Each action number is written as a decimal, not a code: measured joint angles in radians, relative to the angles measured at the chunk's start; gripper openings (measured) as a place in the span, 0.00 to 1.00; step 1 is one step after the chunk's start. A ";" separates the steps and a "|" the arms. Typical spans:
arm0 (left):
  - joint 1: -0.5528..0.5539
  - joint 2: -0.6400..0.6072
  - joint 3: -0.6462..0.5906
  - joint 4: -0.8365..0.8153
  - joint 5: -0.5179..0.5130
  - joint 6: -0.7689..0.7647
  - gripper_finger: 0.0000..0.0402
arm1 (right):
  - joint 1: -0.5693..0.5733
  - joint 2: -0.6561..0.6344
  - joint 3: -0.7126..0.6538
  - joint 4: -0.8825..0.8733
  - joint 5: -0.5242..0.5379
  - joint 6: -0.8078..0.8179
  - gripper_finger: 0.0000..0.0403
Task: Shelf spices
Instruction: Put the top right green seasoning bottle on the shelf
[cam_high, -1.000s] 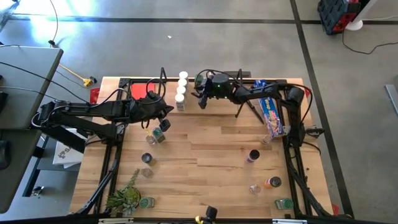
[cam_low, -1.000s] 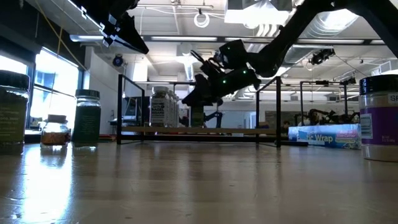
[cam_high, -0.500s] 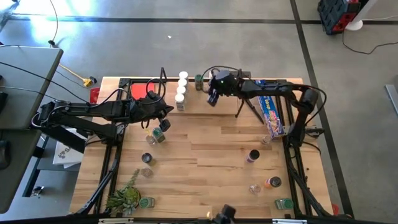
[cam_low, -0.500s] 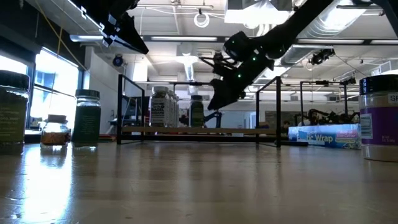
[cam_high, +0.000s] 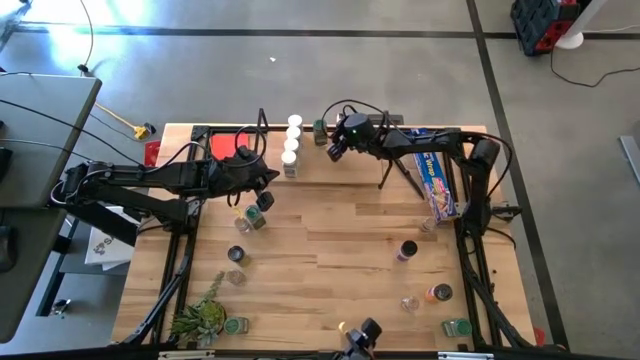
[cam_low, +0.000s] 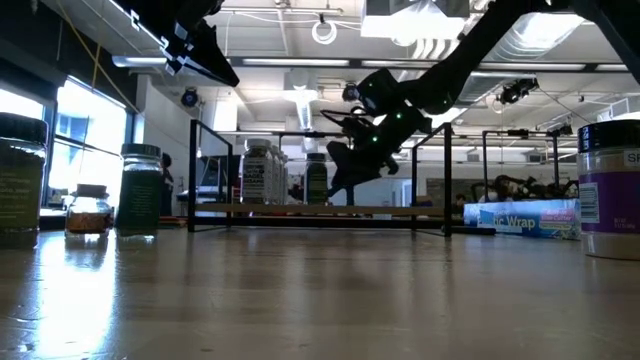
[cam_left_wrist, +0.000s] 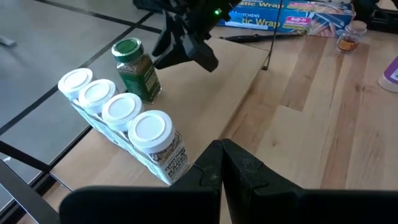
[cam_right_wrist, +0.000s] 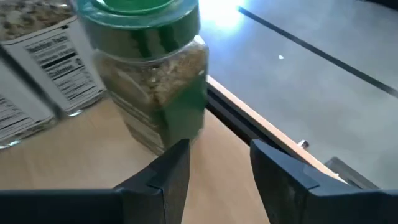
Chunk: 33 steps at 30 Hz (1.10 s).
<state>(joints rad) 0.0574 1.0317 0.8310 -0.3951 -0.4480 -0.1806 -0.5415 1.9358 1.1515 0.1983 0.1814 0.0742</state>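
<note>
On the shelf at the table's 12 o'clock edge five spice jars stand upright, long axes vertical — four white-capped jars in a touching row, and one green-capped jar just beside the row's far end, toward 3 o'clock in the high view. The right gripper hangs just at 3 o'clock of the green-capped jar; its jaws are narrowly parted and empty, the jar standing free just beyond the fingertips. The left gripper hovers at about 10 o'clock of the table centre, jaws closed together on nothing. Off the shelf, about nine more jars stand scattered upright — four at 8 o'clock, five at 4 o'clock.
</note>
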 joint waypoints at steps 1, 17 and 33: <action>0.000 0.000 0.000 0.000 0.000 0.000 0.00 | 0.003 0.000 0.000 0.001 -0.007 -0.001 0.40; 0.000 0.000 0.000 0.000 0.000 0.000 0.00 | 0.027 0.001 0.000 0.036 -0.046 -0.003 0.40; 0.001 0.000 0.000 0.000 -0.003 0.001 0.00 | 0.024 -0.007 0.000 -0.010 0.038 -0.003 0.28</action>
<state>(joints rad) 0.0585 1.0317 0.8310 -0.3946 -0.4507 -0.1795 -0.5172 1.9286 1.1515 0.1878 0.2195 0.0711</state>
